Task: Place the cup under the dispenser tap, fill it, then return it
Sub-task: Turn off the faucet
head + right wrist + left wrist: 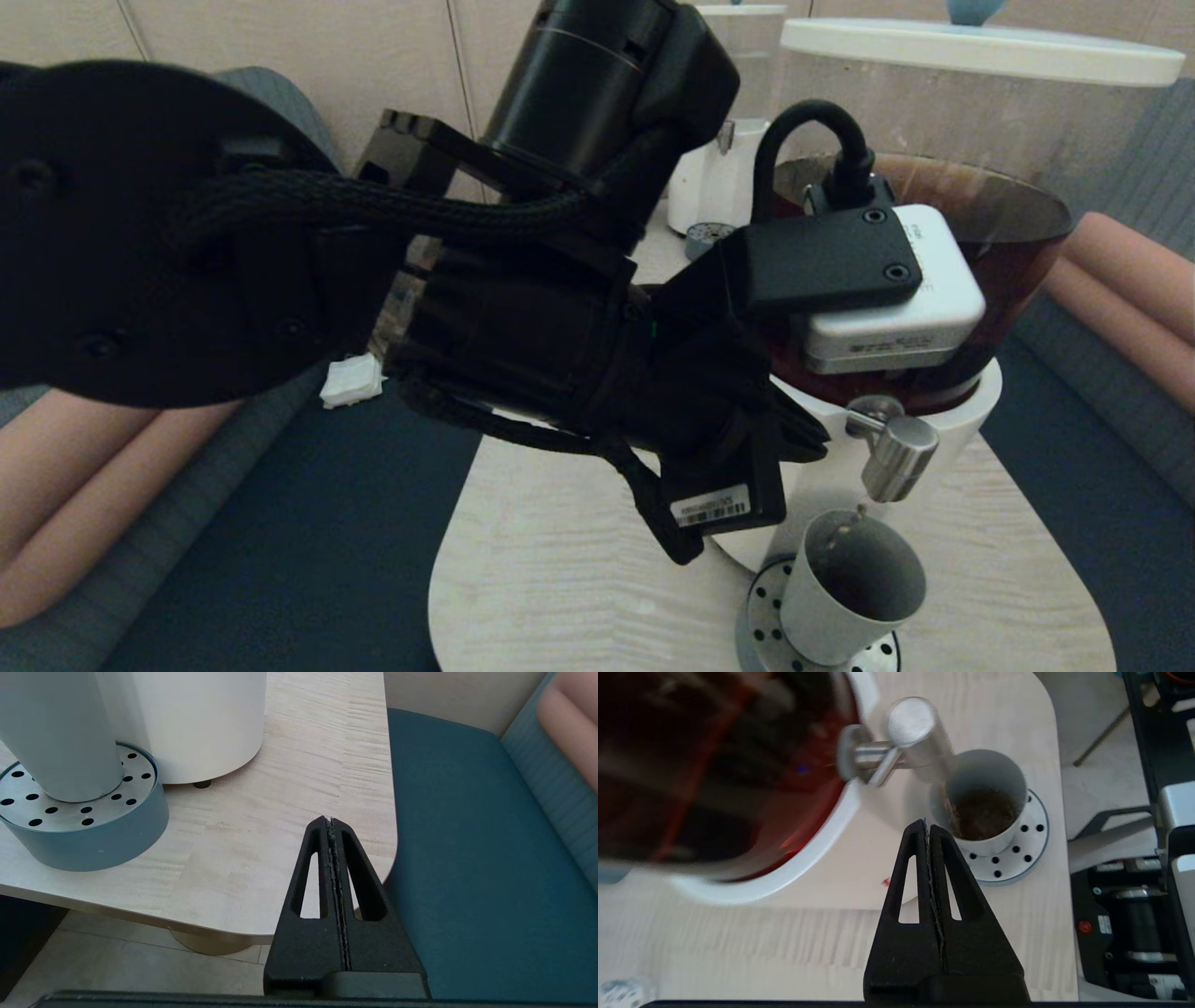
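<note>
The grey cup [845,607] [994,767] stands on the round perforated drip tray [761,635] [1031,844], directly below the steel dispenser tap [898,457] [915,728]. Brown liquid lies in the cup's bottom, and a thin brown stream falls into it from the spout. My left gripper [927,825] [808,439] is shut on nothing and hovers beside the tap, close to the cup's rim without touching it. My right gripper [331,820] is shut and empty, low by the table's right front corner. The cup [60,742] and tray [93,830] also show there.
The big dispenser [980,215] of dark liquid sits on a white base [196,718]. A smaller clear dispenser [738,93] stands behind it. A white crumpled scrap [353,383] lies on the bench seat left of the table. Teal bench seats [476,858] flank the table [560,579].
</note>
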### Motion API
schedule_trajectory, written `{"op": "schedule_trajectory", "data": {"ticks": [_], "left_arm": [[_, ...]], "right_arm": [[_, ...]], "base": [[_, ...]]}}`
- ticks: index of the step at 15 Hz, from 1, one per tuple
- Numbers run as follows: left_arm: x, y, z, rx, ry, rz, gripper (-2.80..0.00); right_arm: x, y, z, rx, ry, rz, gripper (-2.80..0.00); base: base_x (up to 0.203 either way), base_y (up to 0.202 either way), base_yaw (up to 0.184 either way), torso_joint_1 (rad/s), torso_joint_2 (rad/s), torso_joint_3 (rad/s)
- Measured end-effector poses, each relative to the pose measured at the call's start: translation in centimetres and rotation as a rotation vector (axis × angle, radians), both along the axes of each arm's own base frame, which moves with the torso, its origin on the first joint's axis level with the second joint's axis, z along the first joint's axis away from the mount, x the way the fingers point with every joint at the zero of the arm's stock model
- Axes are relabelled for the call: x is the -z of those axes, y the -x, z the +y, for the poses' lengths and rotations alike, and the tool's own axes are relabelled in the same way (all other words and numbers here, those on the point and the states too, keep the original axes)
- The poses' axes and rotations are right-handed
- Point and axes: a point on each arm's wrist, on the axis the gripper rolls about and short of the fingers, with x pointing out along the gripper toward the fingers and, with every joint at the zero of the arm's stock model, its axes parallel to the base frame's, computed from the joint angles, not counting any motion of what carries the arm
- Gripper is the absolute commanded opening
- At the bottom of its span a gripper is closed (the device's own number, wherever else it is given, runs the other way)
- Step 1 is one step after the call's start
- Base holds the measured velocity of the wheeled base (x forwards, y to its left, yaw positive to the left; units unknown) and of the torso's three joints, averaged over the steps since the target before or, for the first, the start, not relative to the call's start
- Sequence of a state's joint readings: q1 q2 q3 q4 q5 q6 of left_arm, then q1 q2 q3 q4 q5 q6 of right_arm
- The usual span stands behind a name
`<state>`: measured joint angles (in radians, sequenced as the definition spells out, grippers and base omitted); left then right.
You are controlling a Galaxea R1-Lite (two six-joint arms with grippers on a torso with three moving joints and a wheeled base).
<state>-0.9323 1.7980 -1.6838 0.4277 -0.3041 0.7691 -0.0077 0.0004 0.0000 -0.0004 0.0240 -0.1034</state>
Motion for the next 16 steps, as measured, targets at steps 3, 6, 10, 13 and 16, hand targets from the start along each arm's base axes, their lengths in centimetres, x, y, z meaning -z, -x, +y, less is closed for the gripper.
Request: {"op": "schedule_trajectory", "data": {"ticks": [3, 6, 10, 13, 16], "left_arm": [[0.6, 0.0, -0.9, 0.014, -0.011, 0.007, -2.80], [0.7, 0.1, -1.5, 0.025, -0.012, 0.009, -2.80], [1.0, 0.3, -2.0, 0.028, -0.020, 0.009, -2.80], [1.1, 0.2, -2.2, 0.028, -0.022, 0.011, -2.80], [1.2, 0.0, -2.5, 0.029, -0.020, 0.010, -2.80]], "right_arm": [[0.0, 0.0, 0.0, 0.000, 0.000, 0.000, -2.80], [0.0, 0.0, 0.0, 0.000, 0.000, 0.000, -2.80], [0.0, 0.0, 0.0, 0.000, 0.000, 0.000, -2.80], [0.0, 0.0, 0.0, 0.000, 0.000, 0.000, -2.80], [0.0, 0.0, 0.0, 0.000, 0.000, 0.000, -2.80]], "base": [[0.000, 0.000, 0.000, 0.000, 0.00, 0.000], [0.000, 0.000, 0.000, 0.000, 0.00, 0.000], [0.000, 0.000, 0.000, 0.000, 0.00, 0.000], [0.000, 0.000, 0.000, 0.000, 0.00, 0.000], [0.000, 0.000, 0.000, 0.000, 0.00, 0.000]]}}
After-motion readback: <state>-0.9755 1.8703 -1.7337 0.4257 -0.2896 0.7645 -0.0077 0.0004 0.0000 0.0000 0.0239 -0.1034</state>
